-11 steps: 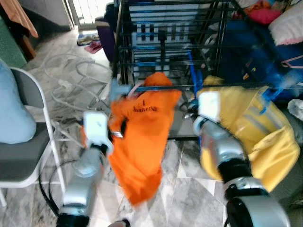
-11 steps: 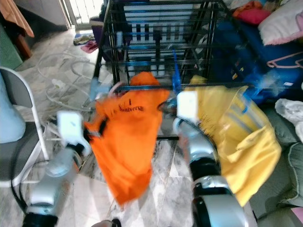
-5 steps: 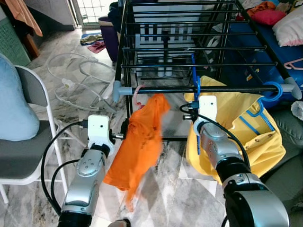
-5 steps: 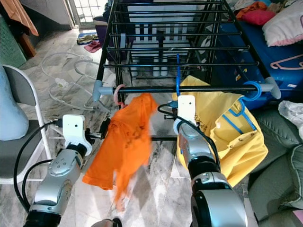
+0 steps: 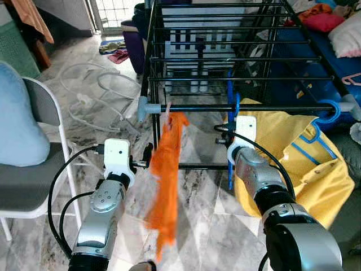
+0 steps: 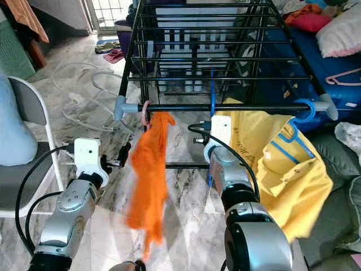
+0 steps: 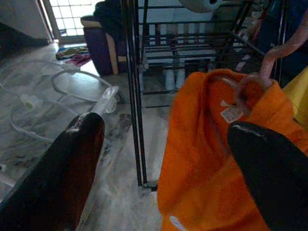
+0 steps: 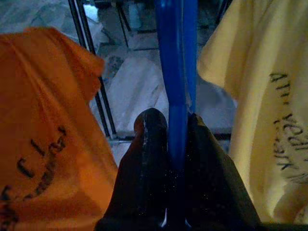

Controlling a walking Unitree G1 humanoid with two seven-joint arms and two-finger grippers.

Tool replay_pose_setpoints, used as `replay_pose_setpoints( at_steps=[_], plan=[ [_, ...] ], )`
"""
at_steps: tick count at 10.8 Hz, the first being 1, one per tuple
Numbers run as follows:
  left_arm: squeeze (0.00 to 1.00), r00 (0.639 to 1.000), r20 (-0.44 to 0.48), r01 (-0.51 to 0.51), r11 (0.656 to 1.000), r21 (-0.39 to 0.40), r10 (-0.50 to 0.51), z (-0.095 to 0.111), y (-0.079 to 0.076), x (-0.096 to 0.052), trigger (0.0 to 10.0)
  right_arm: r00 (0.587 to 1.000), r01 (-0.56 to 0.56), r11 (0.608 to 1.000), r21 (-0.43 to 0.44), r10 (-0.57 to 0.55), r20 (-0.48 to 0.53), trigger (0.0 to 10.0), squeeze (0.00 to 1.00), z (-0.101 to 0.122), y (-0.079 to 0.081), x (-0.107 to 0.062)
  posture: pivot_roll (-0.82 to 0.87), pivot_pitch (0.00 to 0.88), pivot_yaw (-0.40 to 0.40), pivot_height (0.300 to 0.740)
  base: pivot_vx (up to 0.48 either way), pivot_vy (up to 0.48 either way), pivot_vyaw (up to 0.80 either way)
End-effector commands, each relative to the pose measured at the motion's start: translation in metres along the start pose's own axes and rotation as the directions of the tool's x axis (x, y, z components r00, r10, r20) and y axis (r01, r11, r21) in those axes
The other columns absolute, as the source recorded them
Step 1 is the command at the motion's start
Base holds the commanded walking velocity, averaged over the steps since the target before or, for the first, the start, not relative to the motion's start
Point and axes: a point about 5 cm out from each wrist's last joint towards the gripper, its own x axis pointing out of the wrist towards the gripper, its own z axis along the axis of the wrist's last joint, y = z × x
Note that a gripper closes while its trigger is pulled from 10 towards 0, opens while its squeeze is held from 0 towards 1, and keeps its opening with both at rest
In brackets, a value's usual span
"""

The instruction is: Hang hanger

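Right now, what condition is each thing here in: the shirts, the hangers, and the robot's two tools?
Orange shirt: hanging from the rack bar on a pink hanger, blurred, apparently swinging.
Pink hanger: hooked over the bar.
Yellow shirt: draped on a blue hanger, hooked at the bar's end.
Blue hanger: hanging upright from the bar, pinched by the right tool.
Left tool: open, beside the orange shirt.
Right tool: shut on the blue hanger.

1. Floor [image 5: 203, 186]: grey-veined marble tiles, daylit.
2. White folding chair [image 5: 42, 169] at left, pale blue cushion [image 5: 20, 124] on it.
3. Barred window [image 5: 115, 11] at the far end.
4. Dark blue sofa [image 6: 316, 62] at right, pink pillow [image 6: 338, 34] on it.
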Motion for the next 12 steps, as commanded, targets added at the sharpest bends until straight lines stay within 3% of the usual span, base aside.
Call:
replay_pose_setpoints(
  at_steps=[1, 5, 8, 10, 12],
  plan=[
    [0.00, 1.000, -0.011, 0.004, 1.000, 0.020, -0.004, -0.003, 0.002, -0.003, 10.0, 1.000, 0.009, 1.000, 0.029, -0.008, -0.028, 10.0, 0.00, -0.005, -0.003, -0.001, -0.01, 0.085, 0.021, 0.740, 0.000, 0.000, 0.00],
    [0.00, 0.999, -0.024, 0.036, 0.998, 0.049, -0.035, -0.003, 0.000, -0.010, 10.0, 0.995, 0.033, 0.995, 0.090, -0.024, -0.095, 10.0, 0.00, -0.008, -0.012, -0.003, -0.02, 0.130, 0.033, 0.740, 0.000, 0.000, 0.00],
    [0.00, 0.997, -0.040, 0.070, 0.994, 0.087, -0.066, -0.007, 0.000, -0.017, 10.0, 0.993, 0.017, 0.997, 0.075, -0.008, -0.115, 10.0, 0.00, -0.009, -0.015, -0.006, -0.01, 0.130, 0.022, 0.740, 0.000, 0.000, 0.00],
    [0.00, 0.996, -0.042, 0.084, 0.995, 0.050, -0.082, -0.003, 0.004, -0.020, 10.0, 0.993, 0.026, 0.998, 0.053, -0.020, -0.113, 10.0, 0.00, -0.009, -0.020, -0.008, -0.01, 0.123, 0.022, 0.740, 0.000, 0.000, 0.00],
    [0.00, 0.995, -0.018, 0.098, 0.991, 0.090, -0.097, 0.006, 0.009, -0.023, 10.0, 0.992, 0.061, 0.997, 0.041, -0.056, -0.109, 10.0, 0.00, -0.013, -0.029, -0.012, 0.00, 0.094, 0.042, 0.740, 0.000, 0.000, 0.00]
  ],
)
